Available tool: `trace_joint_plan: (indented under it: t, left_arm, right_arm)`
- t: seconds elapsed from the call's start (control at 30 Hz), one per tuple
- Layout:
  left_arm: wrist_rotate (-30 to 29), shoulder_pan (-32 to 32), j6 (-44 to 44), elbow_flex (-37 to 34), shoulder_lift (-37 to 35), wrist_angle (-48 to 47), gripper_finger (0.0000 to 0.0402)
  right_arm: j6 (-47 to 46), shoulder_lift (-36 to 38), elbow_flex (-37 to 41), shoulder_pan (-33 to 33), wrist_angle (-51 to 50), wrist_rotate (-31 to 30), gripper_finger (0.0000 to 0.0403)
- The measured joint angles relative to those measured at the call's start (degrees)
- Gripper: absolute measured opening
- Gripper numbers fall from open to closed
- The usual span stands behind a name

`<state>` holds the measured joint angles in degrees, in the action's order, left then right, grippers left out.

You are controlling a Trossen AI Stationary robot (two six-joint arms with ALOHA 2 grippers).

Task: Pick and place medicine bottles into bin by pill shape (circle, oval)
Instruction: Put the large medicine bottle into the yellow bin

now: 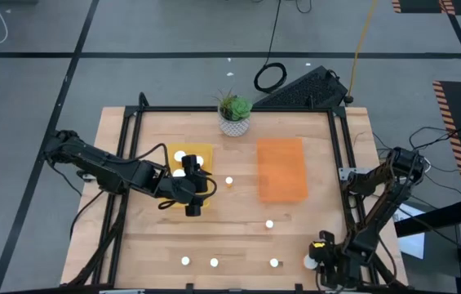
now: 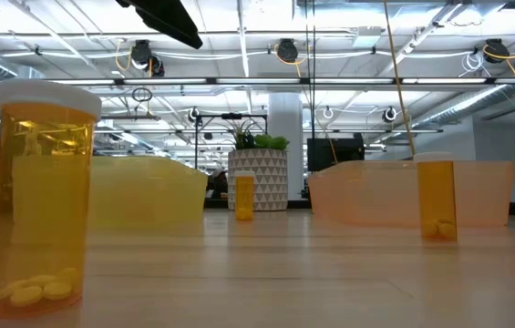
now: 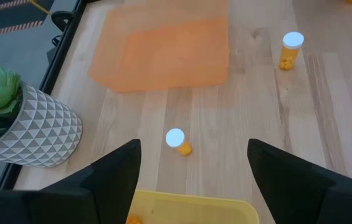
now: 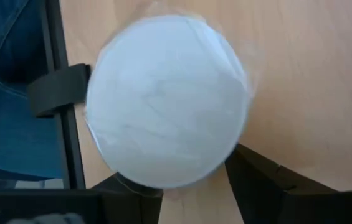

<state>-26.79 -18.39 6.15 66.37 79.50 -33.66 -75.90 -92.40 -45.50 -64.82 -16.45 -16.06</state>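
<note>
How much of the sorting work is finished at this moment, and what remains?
Done: at least two bottles sit in the yellow bin; the orange bin looks empty. In hand: the left hand is open above the yellow bin, holding nothing; the right hand is at one bottle near the table's right edge. Left: five loose bottles stand on the table.

table (image 1: 238,237): pale matt wood | bottles (image 2: 43,196): glossy translucent orange plastic | trays (image 1: 281,167): translucent plastic
</note>
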Motion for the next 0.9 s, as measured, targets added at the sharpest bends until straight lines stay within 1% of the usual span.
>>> trace_joint_plan:
  t: [0.1, 0.17, 0.4, 0.57, 0.67, 0.8, 0.9]
  left_arm:
    - [-0.01, 0.00, 0.01, 0.00, 0.00, 0.01, 0.0298]
    - [-0.02, 0.00, 0.02, 0.00, 0.00, 0.01, 0.0298]
    - [-0.02, 0.11, 0.02, 0.00, 0.00, 0.03, 0.0298]
    - [-0.02, 0.11, 0.16, 0.00, 0.00, 0.12, 0.0298]
    - [-0.02, 0.11, 0.20, 0.00, 0.00, 0.12, 0.0298]
    - [-0.02, 0.11, 0.44, 0.00, 0.00, 0.09, 0.0298]
    - [-0.02, 0.11, 0.37, 0.00, 0.00, 0.09, 0.0298]
  right_arm:
    - [2.48, -0.06, 0.03, 0.16, 0.01, -0.52, 0.0160]
    - [2.66, -0.08, 0.08, 0.13, -0.05, -2.08, 0.0169]
    - [3.15, 1.41, 0.22, -0.09, -2.24, -9.02, 0.0221]
    - [2.87, 2.51, 0.22, -0.45, -5.01, -9.43, 0.0255]
    - [2.17, 2.87, 0.20, -1.57, -5.27, -9.39, 0.0272]
    - [-0.26, 2.89, 0.20, -4.70, -5.31, -9.66, 0.0286]
    - [0.33, 2.91, 0.46, -7.05, -4.83, -13.41, 0.0288]
